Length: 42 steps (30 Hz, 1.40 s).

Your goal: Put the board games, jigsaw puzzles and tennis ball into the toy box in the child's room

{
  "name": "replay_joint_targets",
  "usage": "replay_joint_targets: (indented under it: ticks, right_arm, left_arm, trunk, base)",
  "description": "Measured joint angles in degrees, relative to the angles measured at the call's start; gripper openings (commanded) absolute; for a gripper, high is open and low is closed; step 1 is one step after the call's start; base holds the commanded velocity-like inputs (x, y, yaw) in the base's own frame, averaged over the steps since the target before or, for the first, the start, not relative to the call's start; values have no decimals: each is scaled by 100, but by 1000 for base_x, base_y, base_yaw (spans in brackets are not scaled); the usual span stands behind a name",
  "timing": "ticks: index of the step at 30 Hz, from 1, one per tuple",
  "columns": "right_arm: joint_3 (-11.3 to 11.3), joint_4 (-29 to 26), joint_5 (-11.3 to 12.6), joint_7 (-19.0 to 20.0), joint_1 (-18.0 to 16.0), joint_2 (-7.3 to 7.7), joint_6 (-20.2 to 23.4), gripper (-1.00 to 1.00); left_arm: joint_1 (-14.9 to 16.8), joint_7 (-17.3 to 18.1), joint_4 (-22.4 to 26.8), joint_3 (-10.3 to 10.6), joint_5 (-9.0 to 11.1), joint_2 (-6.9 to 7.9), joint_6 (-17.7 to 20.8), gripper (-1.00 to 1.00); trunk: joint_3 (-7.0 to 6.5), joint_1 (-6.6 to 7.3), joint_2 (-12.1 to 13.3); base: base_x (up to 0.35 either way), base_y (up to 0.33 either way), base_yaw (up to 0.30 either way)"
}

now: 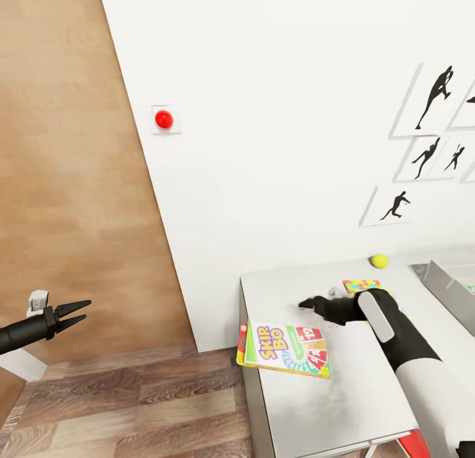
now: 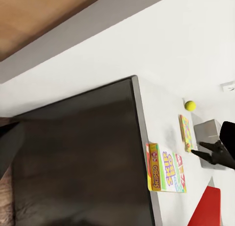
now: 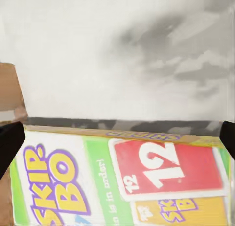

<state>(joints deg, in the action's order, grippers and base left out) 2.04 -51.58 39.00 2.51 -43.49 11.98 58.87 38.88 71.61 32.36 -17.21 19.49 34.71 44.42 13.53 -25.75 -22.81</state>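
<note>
**R arm over table above Skip-Bo box, L arm idle by door**

While I look down from the head cam, the nearest thing is my right arm, coming in from 5 o'clock over the table (image 1: 297, 405). The right gripper (image 1: 310, 306) hangs above the pale top just beyond the Skip-Bo board game (image 1: 287, 350), fingers pointing toward 9 o'clock. Fingers look slightly apart w/ nothing between them; the R wrist cam shows dark fingertips at both edges of frame, spread wide, and the Skip-Bo box (image 3: 122, 182) lying flat below, not gripped. I can't tell if the fingertips touch the box.

That box sits partway along the table's left edge, its left end poking over the edge. A red edge shows at that end, part of the box itself.

The left gripper (image 1: 78, 314) is at 8 o'clock, well apart from the table, over the wood-plank floor (image 1: 132, 405) in front of the wood-panel door (image 1: 72, 181). Fingers apart, empty.

Further back on the table, approx 1 o'clock from the Skip-Bo box, a jigsaw puzzle (image 1: 360, 286) lies flat, partly hidden behind my R wrist. Beyond it the tennis ball (image 1: 379, 261) rests near the wall. The toy box (image 1: 448, 285) is at the right edge, at 3 o'clock, cut off by the frame.

On the white wall (image 1: 277, 115): red round button (image 1: 163, 119) at 11 o'clock, black sports-silhouette pictures (image 1: 432, 134) at 2 o'clock.
</note>
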Motion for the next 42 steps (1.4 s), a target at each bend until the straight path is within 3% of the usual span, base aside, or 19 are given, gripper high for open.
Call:
replay_joint_targets:
  ticks: [5, 7, 13, 15, 16, 22, 24, 30, 34, 35, 42]
  right_arm:
    - [-113, -867, 113, 263, 441, 356, 27, 100]
    - [-316, -1323, 224, 410, 715, 498, 30, 100]
    - [-1042, -2147, 617, 828, 1422, 652, 87, 100]
    - [-1309, -2435, 767, 1010, 1704, 673, 87, 100]
    - [-1313, -2439, 772, 1014, 1709, 673, 88, 100]
    - [-1969, -3147, 1067, 1710, 2608, 673, 88, 100]
    - [-2063, -3235, 1092, 1865, 2752, 666, 89, 100]
    - [-2539, -3539, 1138, 2911, 3436, 624, 84, 100]
    - [-2751, -3609, 1130, 3700, 3838, 588, -172, 100]
    - [-2753, -3609, 1130, 3708, 3841, 588, -175, 100]
    - [-2904, -3637, 1071, 5134, 4513, 533, -1048, 100]
  left_arm:
    - [0, 0, 0, 0, 0, 0, 0, 100]
    - [0, 0, 0, 0, 3, 0, 0, 100]
    - [0, 0, 0, 0, 2, 0, 0, 100]
    - [0, 0, 0, 0, 2, 0, 1, 100]
    - [1, 0, 0, 0, 2, 0, 0, 100]
    - [0, 0, 0, 0, 3, -6, 1, 100]
    - [1, 0, 0, 0, 2, -7, 0, 100]
    - [0, 0, 0, 0, 4, -8, 0, 100]
    - [0, 0, 0, 0, 2, -11, 0, 100]
    - [1, 0, 0, 0, 2, -12, 0, 100]
    - [1, 0, 0, -4, -1, -15, 1, 100]
  trunk:
    - [0, 0, 0]
    - [0, 0, 0]
    - [0, 0, 0]
    - [0, 0, 0]
    - [0, -1, 1]
    - [1, 0, 0]
    - [0, -1, 1]
    - [1, 0, 0]
    - [1, 0, 0]
    - [0, -1, 0]
    - [2, 0, -1]
  base:
    - [0, 0, 0]
    - [0, 0, 0]
    - [0, 0, 0]
    - [0, 0, 0]
    - [0, 0, 0]
    - [0, 0, 0]
    - [0, 0, 0]
    - [0, 0, 0]
    - [0, 0, 0]
    - [0, 0, 0]
    - [0, 0, 0]
